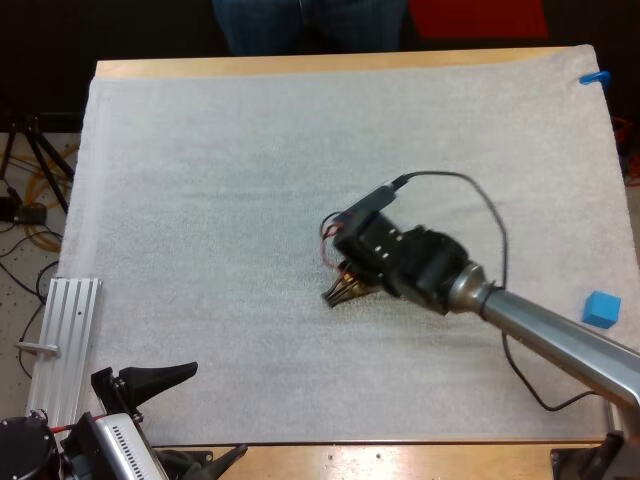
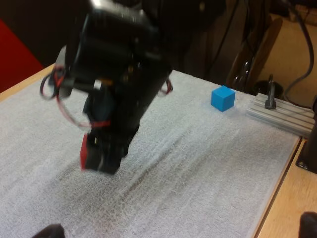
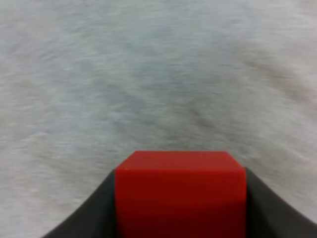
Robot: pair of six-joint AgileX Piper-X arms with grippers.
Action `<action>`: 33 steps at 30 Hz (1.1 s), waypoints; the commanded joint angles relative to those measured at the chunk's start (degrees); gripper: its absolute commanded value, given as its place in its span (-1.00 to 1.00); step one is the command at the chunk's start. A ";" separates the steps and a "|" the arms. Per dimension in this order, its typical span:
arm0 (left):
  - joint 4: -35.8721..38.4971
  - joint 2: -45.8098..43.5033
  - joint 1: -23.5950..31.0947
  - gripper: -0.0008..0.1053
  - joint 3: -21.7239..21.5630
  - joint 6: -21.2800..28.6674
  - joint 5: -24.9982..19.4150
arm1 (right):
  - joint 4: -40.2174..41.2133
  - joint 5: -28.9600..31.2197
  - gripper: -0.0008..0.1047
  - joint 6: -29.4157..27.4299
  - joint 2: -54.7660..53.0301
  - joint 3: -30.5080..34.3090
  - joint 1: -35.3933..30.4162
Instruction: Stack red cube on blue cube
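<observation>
Right claw (image 1: 338, 293) clamped on both sides of the red cube (image 3: 181, 193), low over the mid-surface (image 1: 200, 180), evidently for carriage to the blue cube (image 1: 601, 308) near the right edge; left claw (image 1: 218, 410), fingers apart, parked at the near left corner, clear of that route.

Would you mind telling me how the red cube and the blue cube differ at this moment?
The red cube is clamped between the right gripper's fingers over the middle of the mat. The blue cube sits free on the mat, near its right edge in the high view. One is red and the other is blue. Both are small plain cubes of similar size.
</observation>
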 commanded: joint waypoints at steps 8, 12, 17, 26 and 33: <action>-1.01 0.15 -0.31 0.65 -0.23 0.73 0.41 | 6.87 2.80 -0.89 -0.37 -5.04 -0.50 -8.45; -1.01 0.15 -0.31 0.65 -0.23 0.73 0.41 | 10.92 4.67 -0.89 -0.37 -8.41 -0.50 -12.52; -1.01 0.15 -0.31 0.65 -0.23 0.73 0.41 | 14.93 4.96 -0.89 0.37 -12.36 -0.01 -16.40; -1.01 0.15 -0.31 0.65 -0.23 0.73 0.41 | 16.10 4.33 -0.89 0.55 -22.50 6.31 -26.65; -1.01 0.15 -0.31 0.65 -0.23 0.73 0.41 | 17.67 4.36 -0.89 0.55 -29.75 12.32 -33.38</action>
